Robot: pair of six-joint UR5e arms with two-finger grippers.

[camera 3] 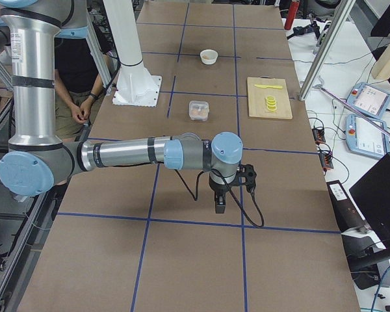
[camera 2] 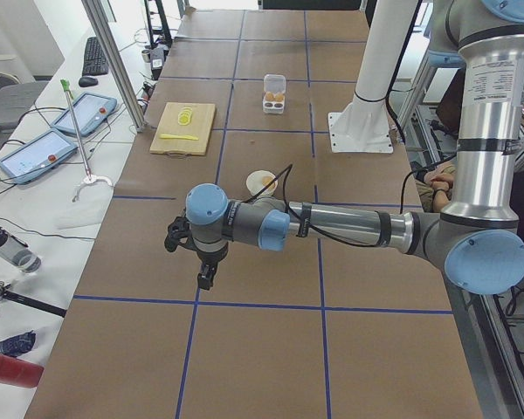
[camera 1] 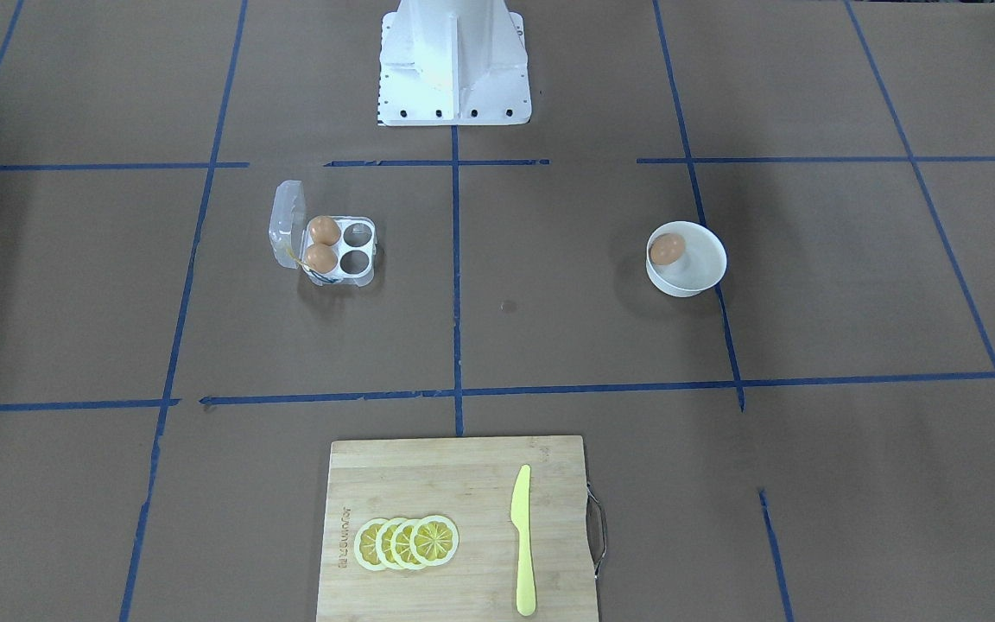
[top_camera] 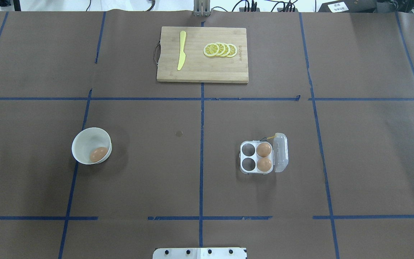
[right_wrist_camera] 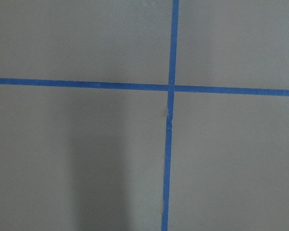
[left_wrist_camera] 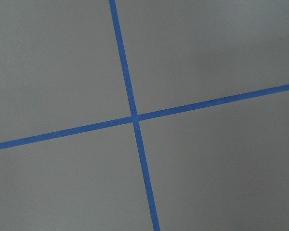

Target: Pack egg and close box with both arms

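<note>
the egg (top_camera: 98, 154) is lying in the white bowl (top_camera: 84, 141) on the worktop (top_camera: 156, 172), well apart from the left hand (camera 2: 207, 278), which is being held over blue tape lines (left_wrist_camera: 133, 118). the box (top_camera: 256, 157) is standing open, with two other eggs (top_camera: 264, 149) being carried in the cups beside its lid (top_camera: 281, 152), well apart from the right hand (camera 3: 220, 204). whether either hand is apart or together cannot be told. a cutting board (top_camera: 199, 72) with lemon slices (top_camera: 220, 50) and a yellow knife (top_camera: 181, 50) is lying beyond.

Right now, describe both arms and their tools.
Both are silver-grey tubes with dark joint housings and round light-blue caps. The left arm carries a black cable looping along its forearm; the left tool is small and black. The right arm matches, with a black cable hanging by the black right tool.
</note>
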